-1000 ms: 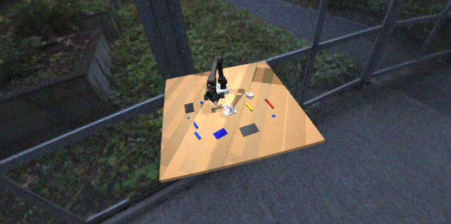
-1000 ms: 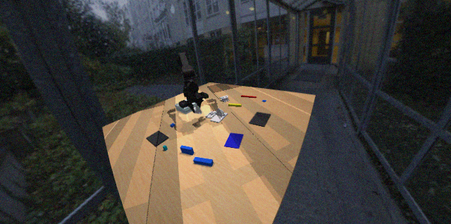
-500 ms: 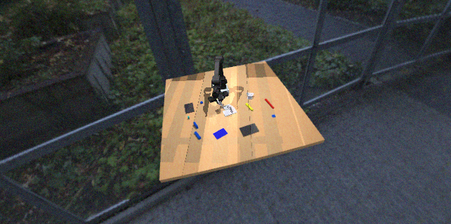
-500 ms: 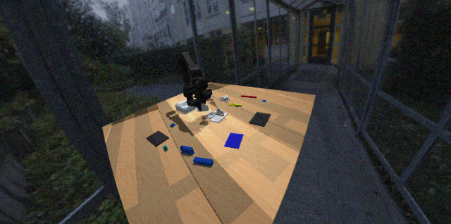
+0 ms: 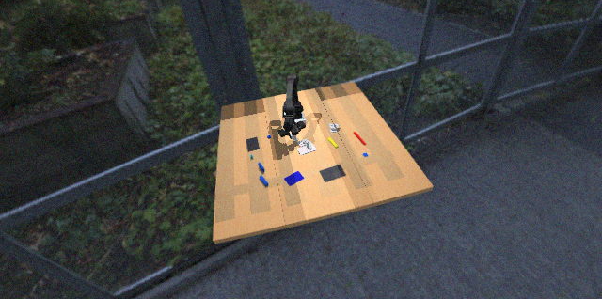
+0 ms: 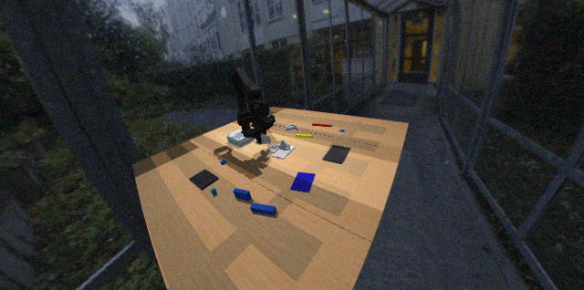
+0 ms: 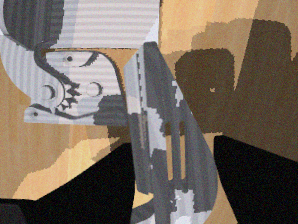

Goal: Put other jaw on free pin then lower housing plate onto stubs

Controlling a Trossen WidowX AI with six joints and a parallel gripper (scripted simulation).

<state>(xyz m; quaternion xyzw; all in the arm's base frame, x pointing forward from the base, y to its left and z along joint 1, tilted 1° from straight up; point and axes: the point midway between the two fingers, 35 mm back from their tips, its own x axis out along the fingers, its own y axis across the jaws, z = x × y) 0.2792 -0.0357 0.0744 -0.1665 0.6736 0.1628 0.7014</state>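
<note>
My gripper point(image 5: 293, 134) point(image 6: 259, 138) point(image 7: 173, 149) is shut on a grey-white slotted part, by its look the loose jaw point(image 7: 152, 85). It holds it above the table, beside the white base point(image 5: 308, 150) point(image 6: 281, 155) point(image 7: 80, 119). In the wrist view the base lies left of the held jaw, apart from it in the picture; height is hard to judge. The mounted jaw point(image 7: 15, 67) sits on its pin, gear teeth facing the bare round free pin point(image 7: 94, 90). A small white piece point(image 5: 334, 127) point(image 6: 290, 128), perhaps the housing plate, lies away from the base; its details are too small to tell.
A pale box point(image 6: 238, 138) stands near the arm. A yellow bar point(image 5: 333, 142) point(image 6: 304, 136), a red bar point(image 5: 359, 138) point(image 6: 322, 125), two blue blocks, a blue square point(image 5: 293, 178) point(image 6: 303, 181) and two dark squares lie around. Smaller blue and teal pieces lie farther out.
</note>
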